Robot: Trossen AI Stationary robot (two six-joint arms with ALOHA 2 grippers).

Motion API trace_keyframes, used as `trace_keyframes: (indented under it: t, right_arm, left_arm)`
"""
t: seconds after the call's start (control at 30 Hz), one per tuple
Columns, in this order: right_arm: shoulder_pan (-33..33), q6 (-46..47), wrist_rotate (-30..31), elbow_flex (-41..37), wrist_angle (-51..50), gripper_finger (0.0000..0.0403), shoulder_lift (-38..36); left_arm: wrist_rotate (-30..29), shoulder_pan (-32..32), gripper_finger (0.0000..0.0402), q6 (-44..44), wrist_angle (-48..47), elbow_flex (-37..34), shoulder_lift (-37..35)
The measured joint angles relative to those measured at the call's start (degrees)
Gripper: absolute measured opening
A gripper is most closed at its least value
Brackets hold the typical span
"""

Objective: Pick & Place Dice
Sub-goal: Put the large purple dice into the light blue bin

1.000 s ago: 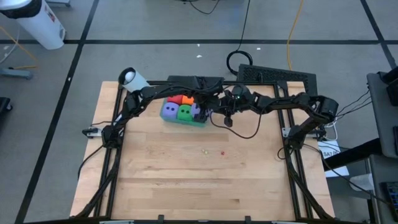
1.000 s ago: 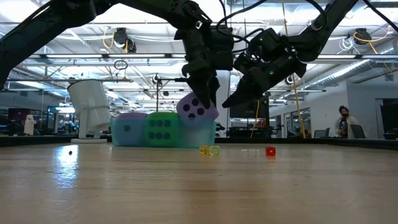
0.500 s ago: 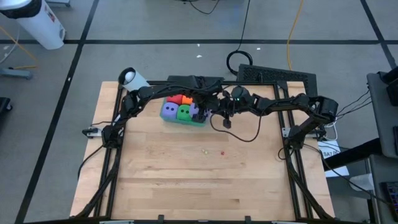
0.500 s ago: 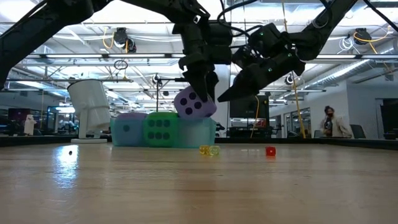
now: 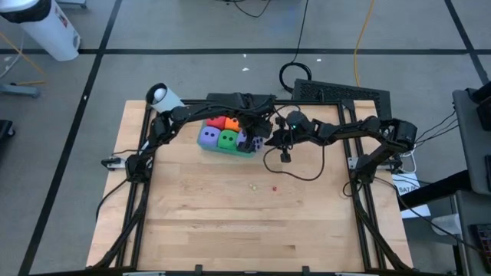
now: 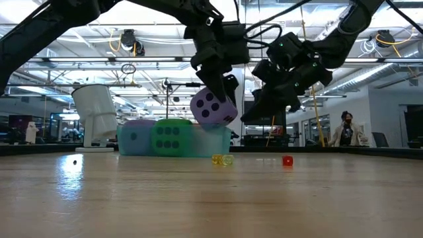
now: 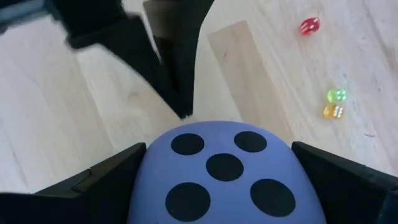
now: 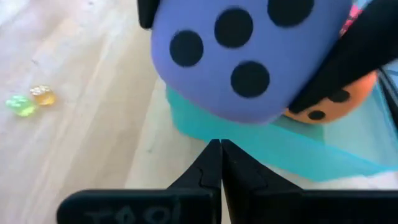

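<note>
**Over the tray's right end: purple die lifted, right arm stands by**

At the far side of the worktop (image 5: 230,207), the left end effector (image 6: 215,99) has its two fingers spread wide and clamped on a purple die (image 6: 213,107), four pips facing the low camera, tilted and hanging above the right end of the teal tray (image 6: 213,142). In the left wrist view that die (image 7: 224,171) fills the bottom, cut off at the edge.

The right end effector (image 6: 264,109) sits just beside it, fingers pressed together, holding nothing.

Hard to read from above: the arms cover much of the tray, so only the other purple die (image 5: 208,136), the green die (image 5: 228,139), the orange die (image 5: 217,123) and a sliver of the red die (image 5: 231,123) show. From the low view, orange and red are hidden behind the front row.

Three tiny dice, red (image 6: 287,160), yellow (image 6: 217,159) and green (image 6: 228,159), lie on bare wood, well apart from the tray.

Against a second ago: the purple die sits higher and has turned, now clear of the tray wall. The right end effector has dipped a little. A person (image 6: 344,130) in the background has walked left.
</note>
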Motion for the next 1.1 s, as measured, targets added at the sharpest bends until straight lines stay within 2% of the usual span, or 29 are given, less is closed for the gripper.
trace_keyframes:
  t: [0.13,0.23,0.53,0.7,0.87,1.03,1.1]
  right_arm:
    - [0.00,1.25,2.54,-2.08,2.71,0.0000,-0.35]
    - [0.00,1.53,2.53,-2.78,3.60,0.0000,-0.35]
    - [-0.04,1.61,2.86,-3.05,5.78,0.0000,-0.35]
    - [0.33,1.61,2.84,-3.07,13.02,0.0000,-0.35]
    - [2.69,-1.13,3.03,-3.07,20.57,0.0000,-0.95]
    - [6.39,-6.95,12.69,-3.11,17.31,0.0000,-6.36]
    - [7.32,-7.63,13.42,-3.11,16.56,0.0000,-8.73]
  left_arm:
    - [0.65,0.88,0.0397,-0.21,-0.02,0.00,-0.02]
    - [3.01,1.49,0.0397,-0.74,-0.04,0.00,-0.08]
    - [3.05,1.32,0.0397,-0.92,0.61,0.02,-3.31]
    - [6.07,2.31,0.0397,-0.22,-0.48,0.04,-8.10]
    - [8.00,4.85,0.0397,-1.85,-0.46,0.07,-9.22]
    - [8.34,6.72,0.0397,-2.81,-0.57,-3.24,-9.05]
    - [8.41,7.09,0.0397,-3.65,-0.25,-4.63,-9.05]
